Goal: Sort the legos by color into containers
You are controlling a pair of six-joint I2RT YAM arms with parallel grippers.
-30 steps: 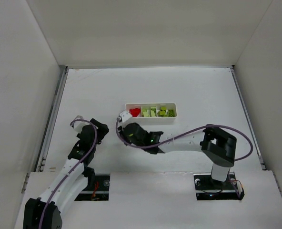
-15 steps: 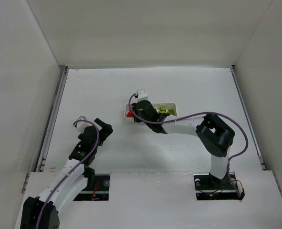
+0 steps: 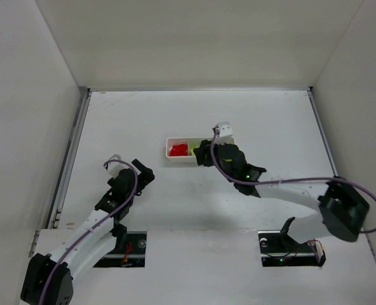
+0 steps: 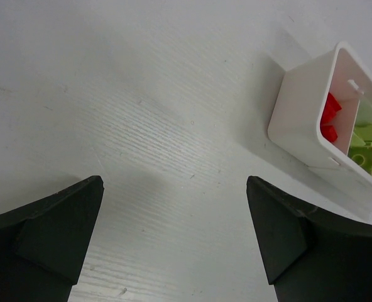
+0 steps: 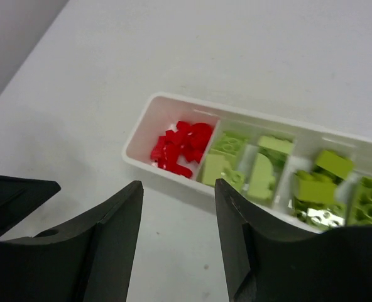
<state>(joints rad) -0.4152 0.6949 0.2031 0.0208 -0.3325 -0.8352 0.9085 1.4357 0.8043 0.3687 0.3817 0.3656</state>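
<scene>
The long white tray [image 3: 177, 159] lies at mid-table, and my right arm covers its right part. In the right wrist view the tray [image 5: 136, 139] holds red legos [image 5: 181, 146] in its left compartment and yellow-green legos [image 5: 246, 165] in the middle and right ones [image 5: 333, 185]. My right gripper [image 3: 201, 155] hovers over the tray's near side, open and empty [image 5: 178, 207]. My left gripper [image 3: 144, 175] is open and empty over bare table [image 4: 173, 214], left of the tray's end [image 4: 299, 119], where red legos [image 4: 328, 116] show.
White walls enclose the table on the left, back and right. A metal rail [image 3: 70, 159] runs along the left edge. The right arm's purple cable [image 3: 289, 181] loops over the table's near right.
My right arm has swung from left of the tray, across it, to its right side, with the gripper now over the tray's middle. My left gripper has crept slightly right.
</scene>
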